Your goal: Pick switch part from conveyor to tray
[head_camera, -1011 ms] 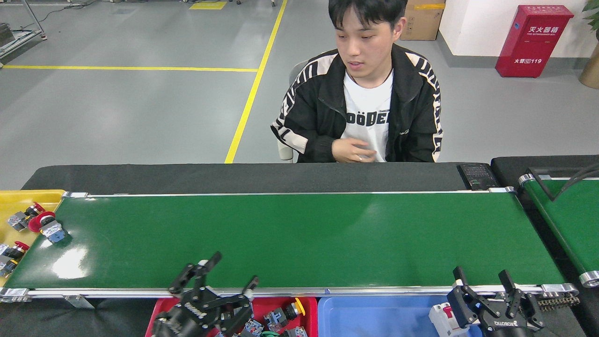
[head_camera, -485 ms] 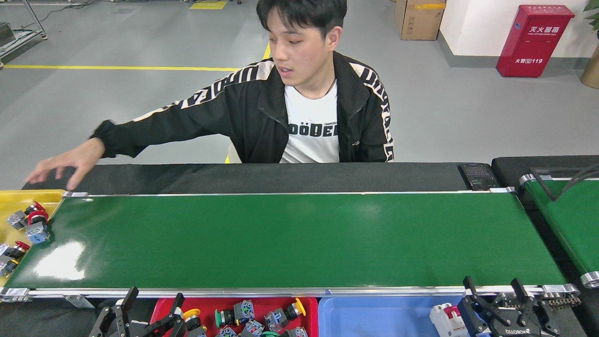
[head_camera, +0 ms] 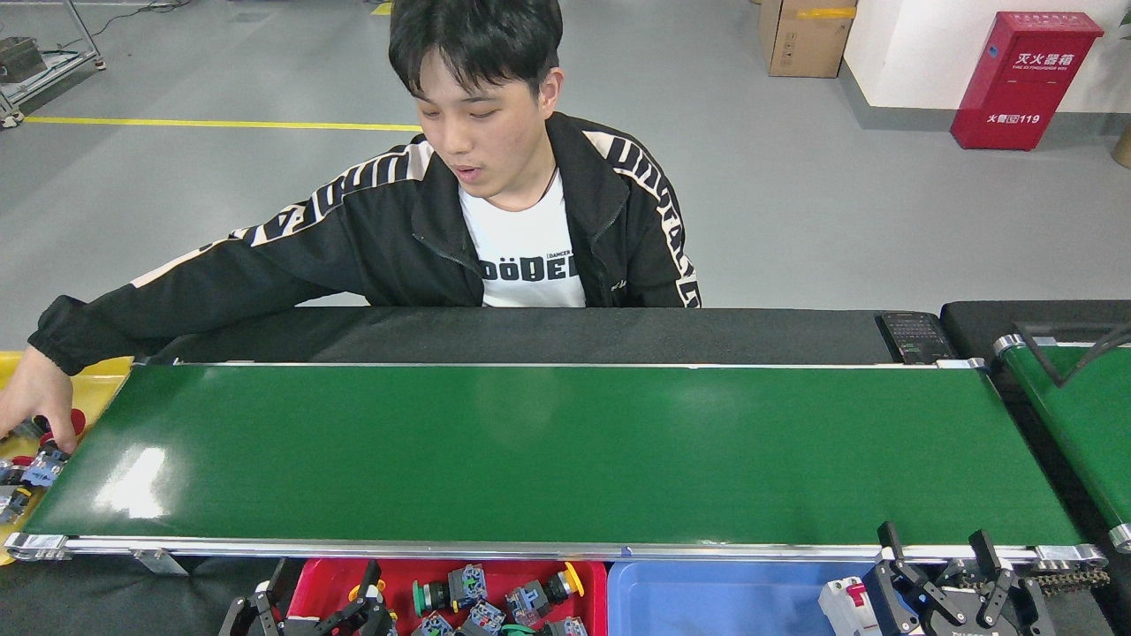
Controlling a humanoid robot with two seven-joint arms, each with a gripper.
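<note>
The conveyor (head_camera: 548, 450) stretches across the view, and no switch part lies on its glossy green belt. Several switch parts (head_camera: 468, 587) lie in the red tray (head_camera: 309, 579) below the near rail. My left gripper (head_camera: 327, 587) is low at that tray's left end, jaws spread, with nothing seen between them. My right gripper (head_camera: 937, 565) is open just below the near rail at the right, over the blue tray (head_camera: 707, 592), beside a white breaker-like part (head_camera: 839, 601).
A person sits behind the conveyor and leans left, hand (head_camera: 31, 402) down in the yellow tray (head_camera: 102, 389) among more switch parts (head_camera: 35, 468). A second green belt (head_camera: 1078, 415) is at the right, and a black keypad (head_camera: 914, 336) lies on the far ledge.
The person leaned further left and lowered a hand into the yellow tray. The red-capped part left the belt's left end. My left gripper shifted left along the red tray.
</note>
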